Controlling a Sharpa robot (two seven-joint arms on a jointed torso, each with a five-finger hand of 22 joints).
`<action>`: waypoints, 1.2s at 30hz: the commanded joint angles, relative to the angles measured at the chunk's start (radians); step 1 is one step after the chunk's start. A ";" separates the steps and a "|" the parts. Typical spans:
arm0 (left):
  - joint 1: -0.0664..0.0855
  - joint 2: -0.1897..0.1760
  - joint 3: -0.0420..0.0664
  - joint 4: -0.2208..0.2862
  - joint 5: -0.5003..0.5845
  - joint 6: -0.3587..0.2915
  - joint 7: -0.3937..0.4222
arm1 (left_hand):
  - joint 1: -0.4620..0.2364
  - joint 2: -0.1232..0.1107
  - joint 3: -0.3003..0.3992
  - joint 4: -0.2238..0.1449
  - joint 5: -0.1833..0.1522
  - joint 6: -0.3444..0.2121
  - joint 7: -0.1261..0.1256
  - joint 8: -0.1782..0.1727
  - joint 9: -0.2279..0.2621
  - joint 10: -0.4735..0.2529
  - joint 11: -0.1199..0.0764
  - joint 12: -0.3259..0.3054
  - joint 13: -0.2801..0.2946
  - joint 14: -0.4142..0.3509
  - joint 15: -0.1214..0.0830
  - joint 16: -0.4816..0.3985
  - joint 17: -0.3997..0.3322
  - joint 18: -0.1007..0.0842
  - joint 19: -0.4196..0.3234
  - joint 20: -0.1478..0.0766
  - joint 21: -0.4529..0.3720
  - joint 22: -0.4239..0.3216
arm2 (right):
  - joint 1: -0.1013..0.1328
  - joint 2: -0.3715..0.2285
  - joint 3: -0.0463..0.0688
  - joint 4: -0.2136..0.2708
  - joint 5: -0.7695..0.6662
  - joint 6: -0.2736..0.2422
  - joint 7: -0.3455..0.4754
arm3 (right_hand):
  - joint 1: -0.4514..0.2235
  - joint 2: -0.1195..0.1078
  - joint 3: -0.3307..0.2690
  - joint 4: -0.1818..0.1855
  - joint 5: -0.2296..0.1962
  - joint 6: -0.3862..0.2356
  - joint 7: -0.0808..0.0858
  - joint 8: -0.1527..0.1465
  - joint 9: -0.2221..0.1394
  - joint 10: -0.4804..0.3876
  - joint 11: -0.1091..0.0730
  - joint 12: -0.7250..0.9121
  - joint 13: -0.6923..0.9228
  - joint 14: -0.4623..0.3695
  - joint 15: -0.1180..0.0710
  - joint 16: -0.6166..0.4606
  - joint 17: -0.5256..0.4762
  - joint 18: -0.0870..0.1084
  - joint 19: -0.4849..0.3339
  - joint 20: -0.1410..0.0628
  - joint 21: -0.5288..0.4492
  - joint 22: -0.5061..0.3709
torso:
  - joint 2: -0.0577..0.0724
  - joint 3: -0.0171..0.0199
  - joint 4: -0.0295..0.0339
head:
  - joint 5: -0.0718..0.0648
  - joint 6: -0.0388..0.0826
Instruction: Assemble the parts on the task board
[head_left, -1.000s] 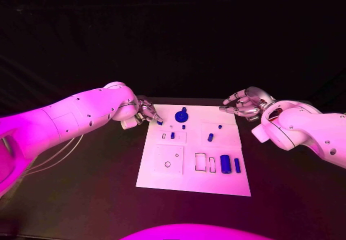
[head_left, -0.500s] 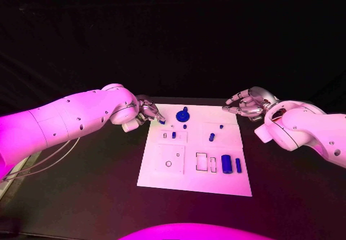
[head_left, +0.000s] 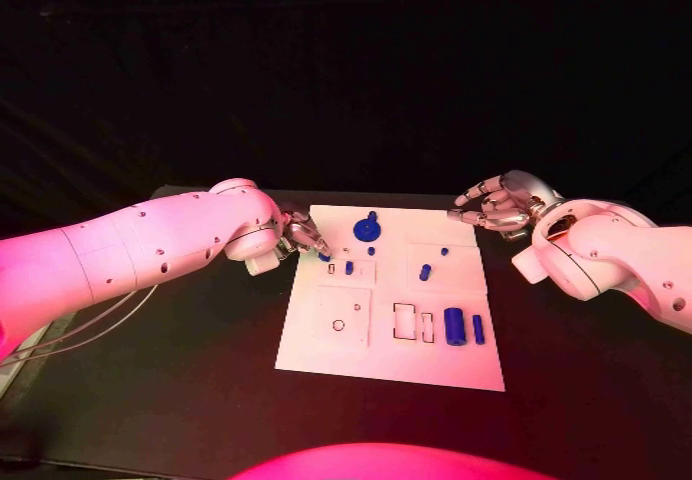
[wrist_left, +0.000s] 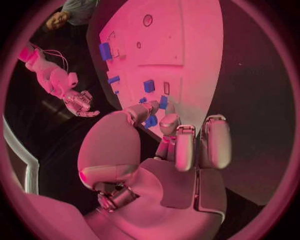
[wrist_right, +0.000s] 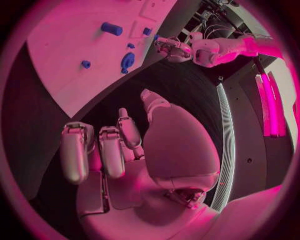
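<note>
Your left hand (head_left: 296, 236) sat at the task board's (head_left: 361, 355) far-left corner, about ten o'clock from the board's middle, with its fingertips over the white edge. In the left wrist view, that hand (wrist_left: 164, 134) had a small blue part (wrist_left: 151, 120) pinched between thumb and a finger, the other fingers curled alongside. So that hand was clamped on a piece, not empty.

Here's the relation your next move turned on, as I judged it. Just beyond the pinched part, toward three o'clock from the fingertips, lay the small slots with a short blue peg (head_left: 348, 268) standing in one. The left hand was plainly the nearer one to those. The pinched part was too small to read its long axis, so I couldn't tell you how it was turned against the slot.

Your right hand (head_left: 495, 208) hovered off the board's far-right corner, around two o'clock, fingers loosely curled and apart, holding nothing, well clear of everything.

Elsewhere on the board, the round blue knob (head_left: 366, 229) stood at twelve o'clock. The big blue cylinder (head_left: 454, 326) and the slim bar (head_left: 477, 329) lay at four o'clock, both with long axes running twelve to six.
</note>
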 joint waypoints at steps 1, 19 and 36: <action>-0.003 0.006 -0.002 0.004 -0.008 0.007 -0.004 | -0.001 0.023 0.144 -0.034 0.115 0.071 -0.031 0.073 0.059 0.087 -0.026 0.016 0.017 0.116 -0.014 0.018 0.274 -0.025 0.033 -0.007 0.021 0.063 | -0.001 0.000 0.000 0.000 -0.004 0.000 0.003 | 0.013 0.005 -0.001 0.019 0.007 -0.008 -0.003 0.025 0.002 -0.023 -0.003 -0.013 -0.006 0.078 -0.008 -0.008 0.180 -0.002 0.042 -0.005 -0.008 0.182 | 0.001 0.0001 -0.0020 | 0.000 -0.001; -0.011 0.028 -0.012 0.005 -0.046 0.004 -0.010 | -0.023 0.026 0.143 -0.037 0.159 0.082 -0.037 0.081 0.063 0.094 -0.032 0.011 0.010 0.116 -0.018 0.018 0.274 -0.026 0.039 -0.011 0.025 0.071 | -0.001 0.001 0.000 -0.001 -0.007 0.001 0.005 | 0.013 0.005 -0.001 0.019 0.007 -0.008 -0.003 0.025 0.002 -0.023 -0.003 -0.013 -0.006 0.078 -0.008 -0.008 0.180 -0.002 0.042 -0.005 -0.008 0.182 | 0.000 0.0001 -0.0005 | -0.002 -0.007; -0.012 0.037 -0.015 -0.011 -0.107 0.036 -0.019 | -0.028 0.026 0.143 -0.038 0.168 0.086 -0.039 0.084 0.065 0.095 -0.033 0.008 0.005 0.116 -0.019 0.018 0.274 -0.026 0.038 -0.012 0.024 0.069 | -0.001 0.000 0.000 -0.001 -0.007 0.003 0.005 | 0.013 0.005 -0.001 0.019 0.007 -0.008 -0.003 0.025 0.002 -0.023 -0.003 -0.013 -0.006 0.078 -0.008 -0.008 0.180 -0.002 0.042 -0.005 -0.008 0.182 | 0.000 -0.0001 -0.0013 | -0.001 -0.012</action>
